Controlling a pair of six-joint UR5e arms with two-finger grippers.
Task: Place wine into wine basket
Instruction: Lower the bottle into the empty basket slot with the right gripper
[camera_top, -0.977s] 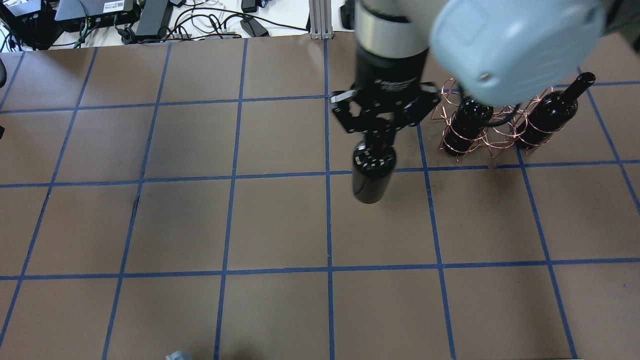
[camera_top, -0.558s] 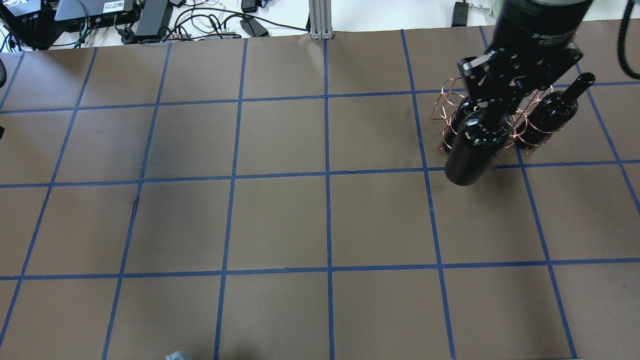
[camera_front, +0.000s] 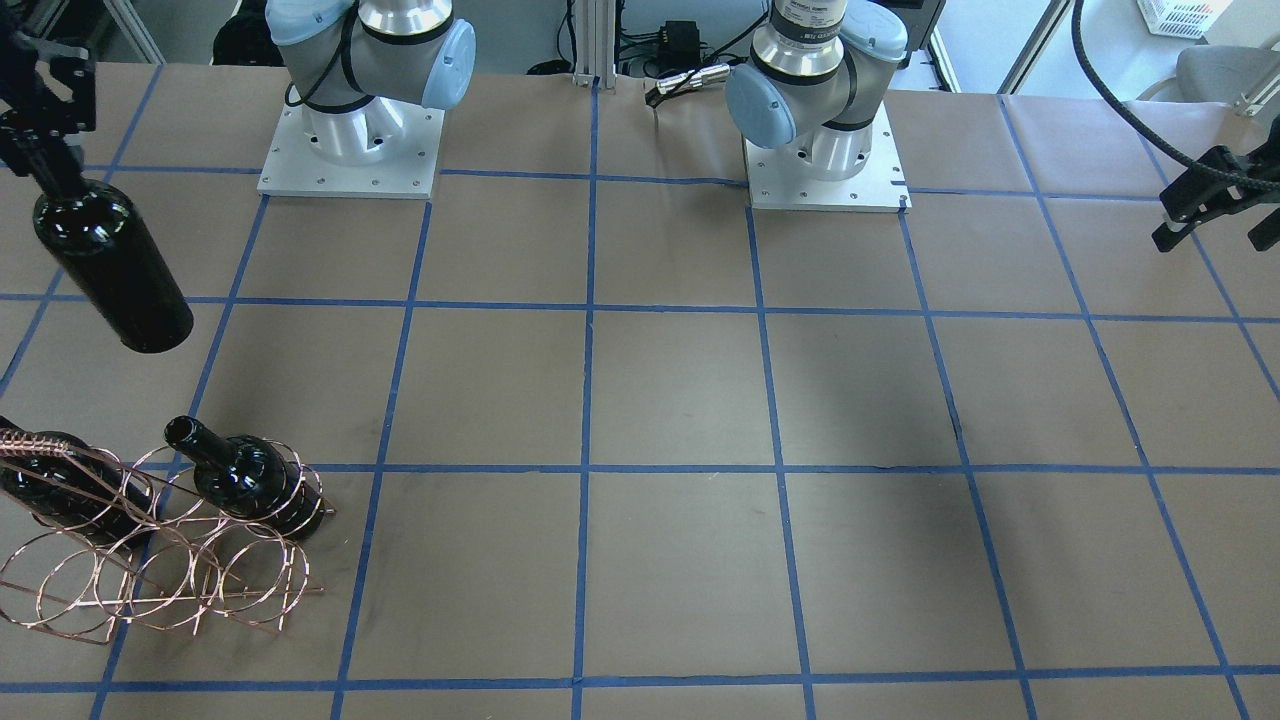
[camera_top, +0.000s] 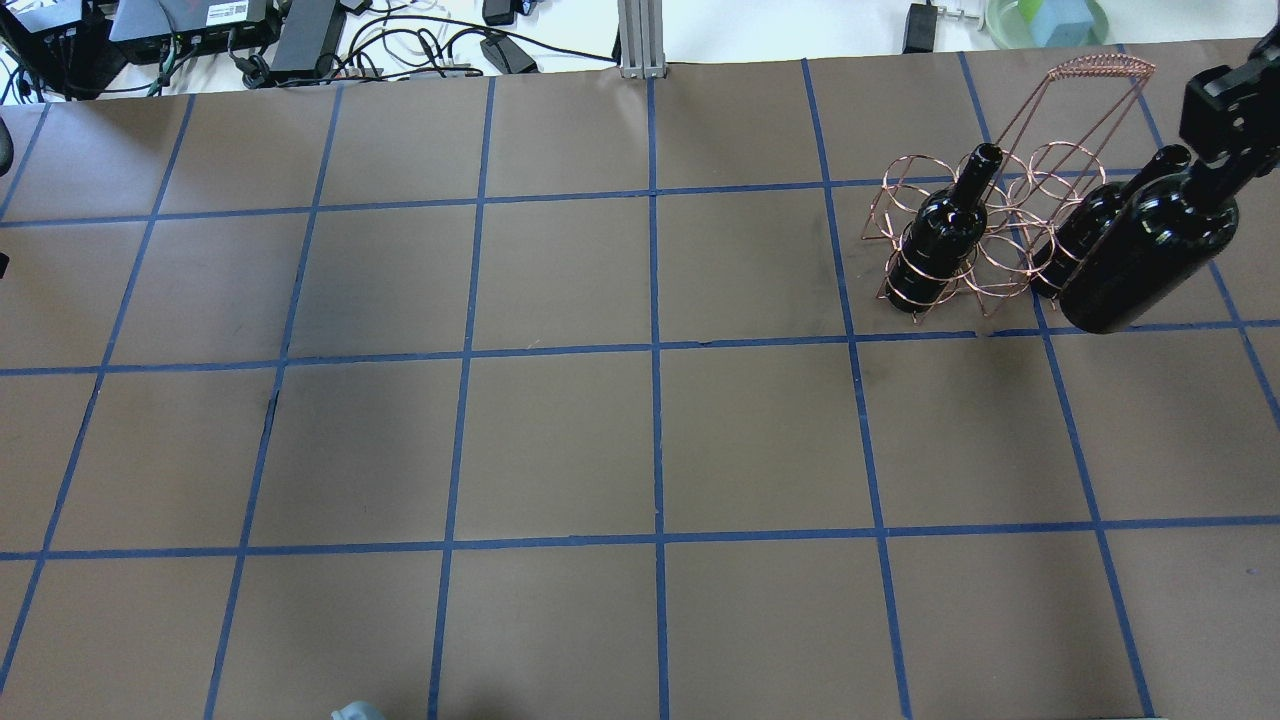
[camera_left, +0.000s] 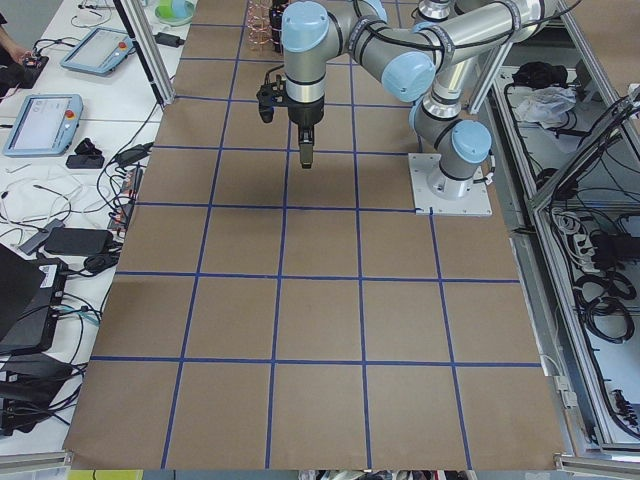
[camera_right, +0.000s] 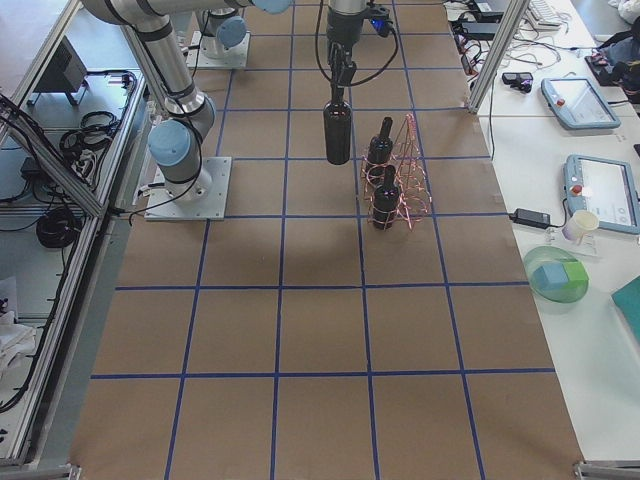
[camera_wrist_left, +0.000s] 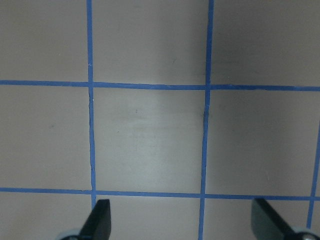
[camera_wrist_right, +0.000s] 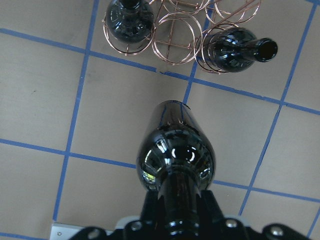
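Right jaws clamp wine (camera_top: 1150, 255); left jaws apart, unseen overhead.

- Overhead view: right gripper (camera_top: 1232, 150) cut by the right edge; the held wine (camera_top: 1150, 255) covers most of the outer racked bottle (camera_top: 1085, 225).
- Front-facing view: wine basket (camera_front: 35, 441) and the outer racked bottle run off the left edge; left gripper (camera_front: 1215, 225) cut by the right edge.
- Left wrist view: only the tips of the jaws show, along the lower edge.
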